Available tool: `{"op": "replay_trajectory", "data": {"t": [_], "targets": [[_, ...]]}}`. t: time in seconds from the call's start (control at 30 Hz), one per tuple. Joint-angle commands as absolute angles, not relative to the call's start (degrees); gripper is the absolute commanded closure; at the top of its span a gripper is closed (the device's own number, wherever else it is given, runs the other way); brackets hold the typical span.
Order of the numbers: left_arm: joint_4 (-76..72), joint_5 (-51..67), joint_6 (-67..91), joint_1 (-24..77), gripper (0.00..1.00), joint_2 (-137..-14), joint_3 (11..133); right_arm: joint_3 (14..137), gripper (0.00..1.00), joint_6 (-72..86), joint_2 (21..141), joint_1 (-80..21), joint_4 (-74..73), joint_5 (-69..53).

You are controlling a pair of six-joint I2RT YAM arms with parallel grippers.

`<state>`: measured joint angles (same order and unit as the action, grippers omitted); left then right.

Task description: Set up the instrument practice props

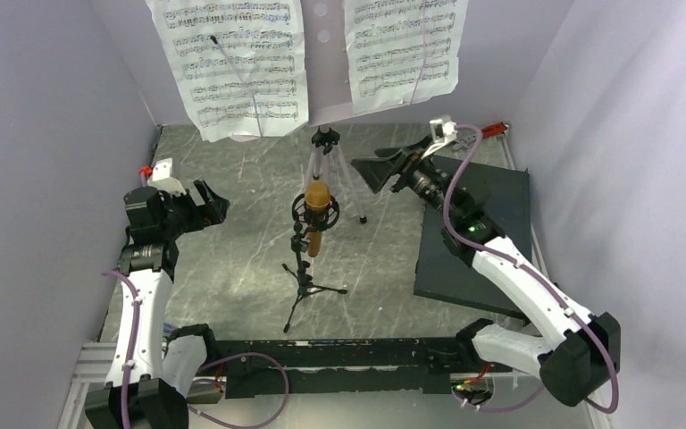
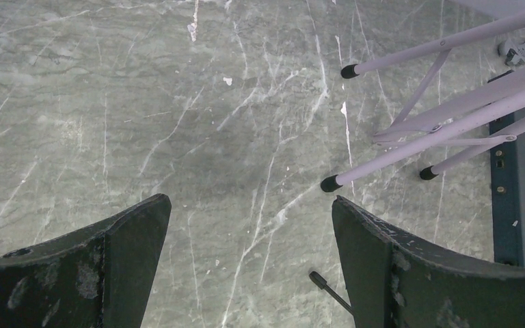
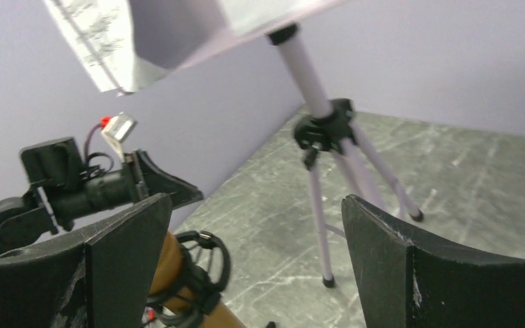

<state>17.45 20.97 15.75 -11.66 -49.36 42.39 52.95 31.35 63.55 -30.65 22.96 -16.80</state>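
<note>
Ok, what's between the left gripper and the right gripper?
In the top view, the gold handheld microphone, held in the small black tripod mic stand, stands between left gripper and right gripper; the legs of the pale lilac tripod music stand are just behind.

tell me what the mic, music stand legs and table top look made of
The microphone: dull gold, metallic-looking body, possibly painted plastic. The music stand: thin lilac-painted tubes, likely metal, with black rubbery foot caps. The table: grey marble-look, white veins; stone or print unclear.
</note>
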Motion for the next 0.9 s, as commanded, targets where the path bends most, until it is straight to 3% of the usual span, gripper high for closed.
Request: {"op": "replay_trajectory", "data": {"t": [0.0, 0.23, 0.37, 0.53, 0.87], "targets": [[16.5, 22.3, 15.5, -11.9, 0.06, -49.2, 42.6, 49.2, 0.00, 35.2, 59.9, -24.6, 20.1, -18.8], [16.9, 22.1, 15.4, -11.9, 0.06, -49.0, 42.7, 36.5, 0.00, 35.6, 55.5, -11.3, 17.1, -16.9], [16.7, 21.7, 15.7, -11.9, 0.06, -48.4, 42.3, 30.1, 0.00, 32.1, 52.2, -6.5, 11.5, -7.8], [15.7, 19.9, 20.7, -11.9, 0.06, -48.3, 41.3, 26.9, 0.00, 26.3, 45.0, -5.9, 5.4, 6.3], [9.7, 9.2, 26.9, -11.9, 0.06, -46.5, 32.3, 26.1, 0.00, 21.5, 41.9, -5.9, 3.7, 19.9]]}}
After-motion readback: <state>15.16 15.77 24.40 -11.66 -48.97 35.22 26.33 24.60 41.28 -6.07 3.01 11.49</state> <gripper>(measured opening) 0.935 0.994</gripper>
